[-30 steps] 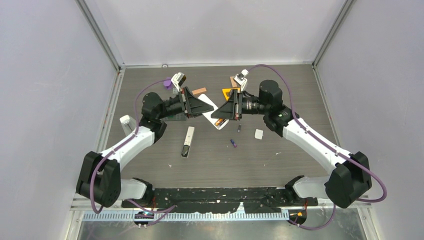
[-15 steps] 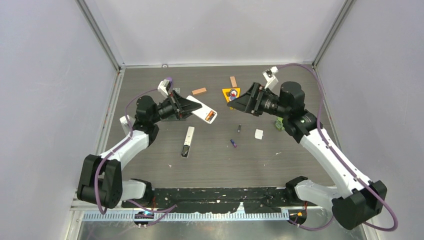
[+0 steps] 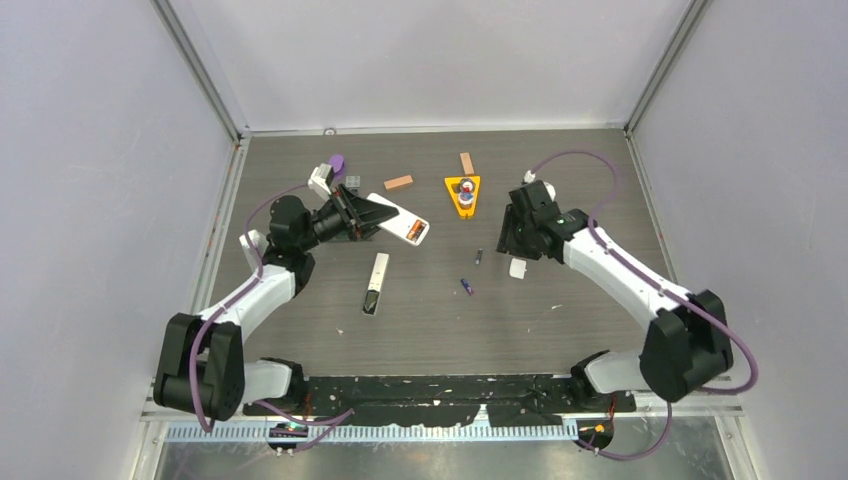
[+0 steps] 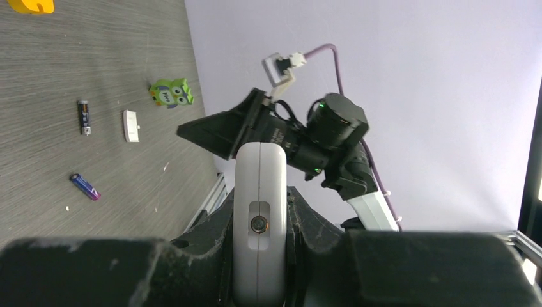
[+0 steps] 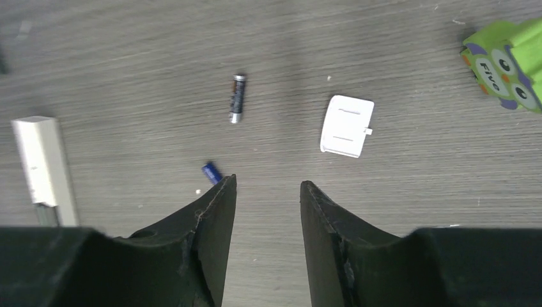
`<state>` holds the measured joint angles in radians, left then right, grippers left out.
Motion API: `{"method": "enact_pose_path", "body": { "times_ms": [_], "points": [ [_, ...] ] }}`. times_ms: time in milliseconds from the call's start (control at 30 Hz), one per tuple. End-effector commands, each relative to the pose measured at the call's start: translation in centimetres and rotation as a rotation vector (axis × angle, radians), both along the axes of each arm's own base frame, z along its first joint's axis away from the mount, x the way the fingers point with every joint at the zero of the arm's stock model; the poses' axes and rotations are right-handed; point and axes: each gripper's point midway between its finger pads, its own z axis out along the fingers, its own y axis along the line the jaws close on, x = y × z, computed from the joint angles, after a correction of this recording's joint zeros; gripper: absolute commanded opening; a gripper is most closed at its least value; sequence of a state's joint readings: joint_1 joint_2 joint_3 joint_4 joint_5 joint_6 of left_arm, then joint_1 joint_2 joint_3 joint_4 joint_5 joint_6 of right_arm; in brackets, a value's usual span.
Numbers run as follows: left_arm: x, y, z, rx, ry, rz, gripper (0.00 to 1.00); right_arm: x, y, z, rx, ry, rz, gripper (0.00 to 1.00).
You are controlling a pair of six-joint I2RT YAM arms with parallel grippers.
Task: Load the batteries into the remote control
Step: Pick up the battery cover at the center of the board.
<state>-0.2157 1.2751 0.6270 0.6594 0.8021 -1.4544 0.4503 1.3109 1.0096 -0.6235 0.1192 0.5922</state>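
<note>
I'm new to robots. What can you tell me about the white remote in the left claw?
The white remote is a slim plastic bar with rounded ends. The left claw is shut on one end, apparently holding it above the table. Near its free end the back is open, with an orange battery inside. Nothing else touches it.

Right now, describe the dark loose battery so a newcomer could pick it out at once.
Start at the yellow triangular toy at the table's far middle and come toward the near edge. The dark battery lies there on bare wood-grain, just left of the small white cover. Unlike the blue-purple battery nearer that edge, it is black with a silver end.
</note>
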Motion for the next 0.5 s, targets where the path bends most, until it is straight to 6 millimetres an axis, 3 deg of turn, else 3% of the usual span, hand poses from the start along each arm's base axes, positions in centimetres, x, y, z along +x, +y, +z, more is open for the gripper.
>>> {"method": "enact_pose_path", "body": {
  "times_ms": [0, 467],
  "points": [
    [-0.4, 0.3, 1.5, -0.015, -0.067, 0.018, 0.00, 0.8, -0.9, -2.6, -0.118, 0.036, -0.015, 0.46],
    [-0.3, 0.3, 1.2, -0.038, -0.045, 0.019, 0.00, 2.3, -1.6, -8.6, -0.256, 0.156, -0.038, 0.33]
  ]
}}
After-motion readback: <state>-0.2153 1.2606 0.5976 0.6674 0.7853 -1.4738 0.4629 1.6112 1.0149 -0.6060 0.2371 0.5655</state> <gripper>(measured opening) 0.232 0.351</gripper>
